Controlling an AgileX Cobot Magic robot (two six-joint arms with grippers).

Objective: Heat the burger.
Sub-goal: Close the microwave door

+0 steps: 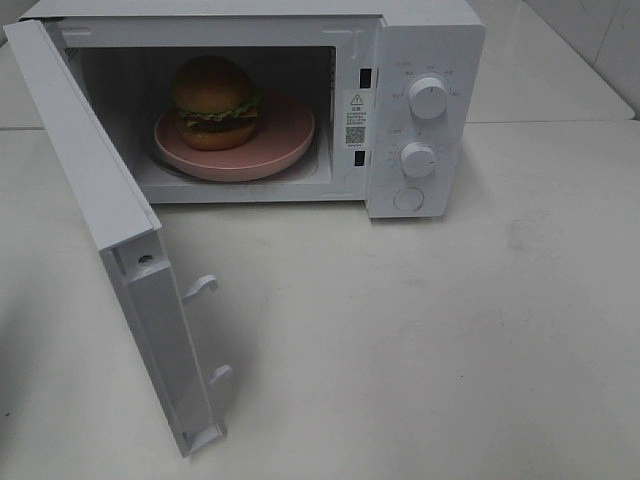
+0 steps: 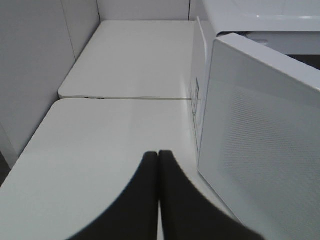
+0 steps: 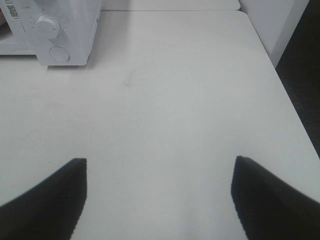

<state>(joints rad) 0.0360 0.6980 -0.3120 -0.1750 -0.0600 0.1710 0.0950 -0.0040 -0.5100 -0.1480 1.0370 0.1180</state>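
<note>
Burger [image 1: 215, 100], one, seen from the high camera: sits on one pink plate [image 1: 290, 135] inside one white microwave [image 1: 425, 40], toward the plate's left side. Door [image 1: 100, 200] swung wide open, with two latch hooks [image 1: 200, 288] on its inner edge. Two round knobs [image 1: 429, 97] stacked on the control panel, one round button [image 1: 408, 199] below them. One warning label [image 1: 355, 118] with a triangle and a square code; print there and around the knobs too small to read. All on a pale table [image 1: 450, 330].

Left wrist view: left gripper [image 2: 158, 156] with dark fingers pressed together, nothing between them, above the table beside the door's dotted outer face. Burger hidden from this angle.

Right wrist view: right gripper [image 3: 160, 162] with fingers spread wide, empty, over the table. Microwave corner cut off at the frame edge, showing one knob, the button and part of the code label.
</note>
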